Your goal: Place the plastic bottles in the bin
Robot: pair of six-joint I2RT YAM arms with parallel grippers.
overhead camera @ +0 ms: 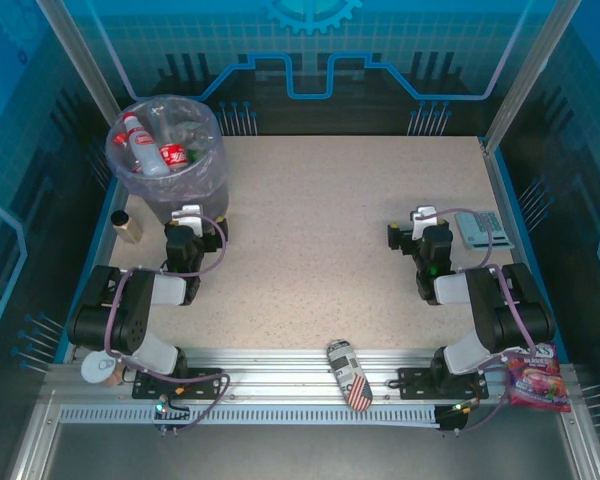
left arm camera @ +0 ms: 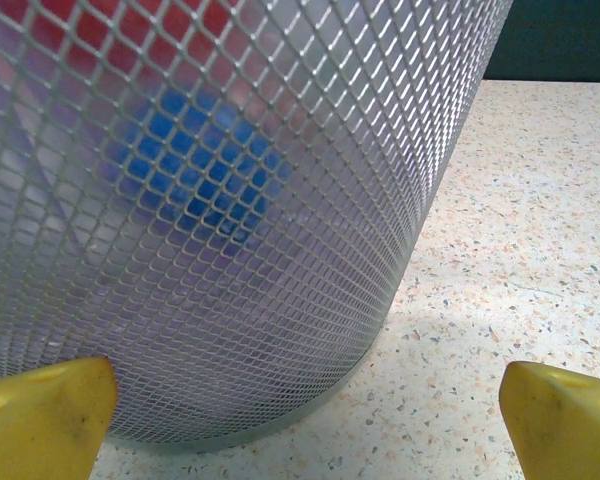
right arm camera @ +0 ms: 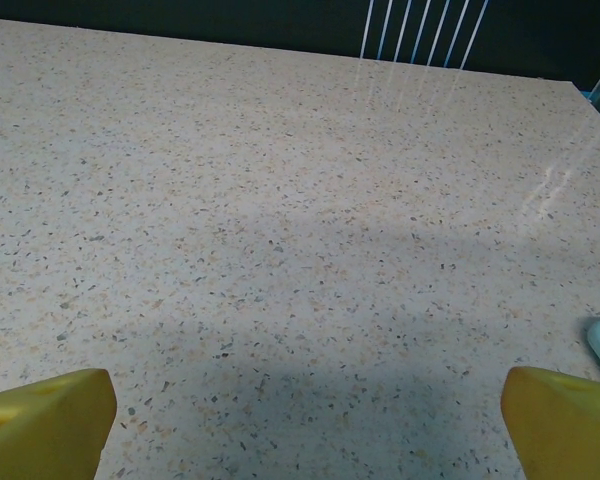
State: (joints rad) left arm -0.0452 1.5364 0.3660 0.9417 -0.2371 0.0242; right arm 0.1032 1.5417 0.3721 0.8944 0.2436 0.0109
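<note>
Yellow fingertips (left arm camera: pixel 45 410) spread wide, nothing between them.
Beyond them, the left gripper (left arm camera: pixel 305 415) gapes empty just beside the bin (left arm camera: pixel 230 200), and the right gripper (right arm camera: pixel 305 420) gapes empty over the table (right arm camera: pixel 280 200). The plastic bottles (overhead camera: pixel 150 145) lie heaped inside the bin, so the job looks finished: draw the left arm straight back without nudging the mesh, and leave the flag-patterned can (overhead camera: pixel 348 373) alone.
</note>
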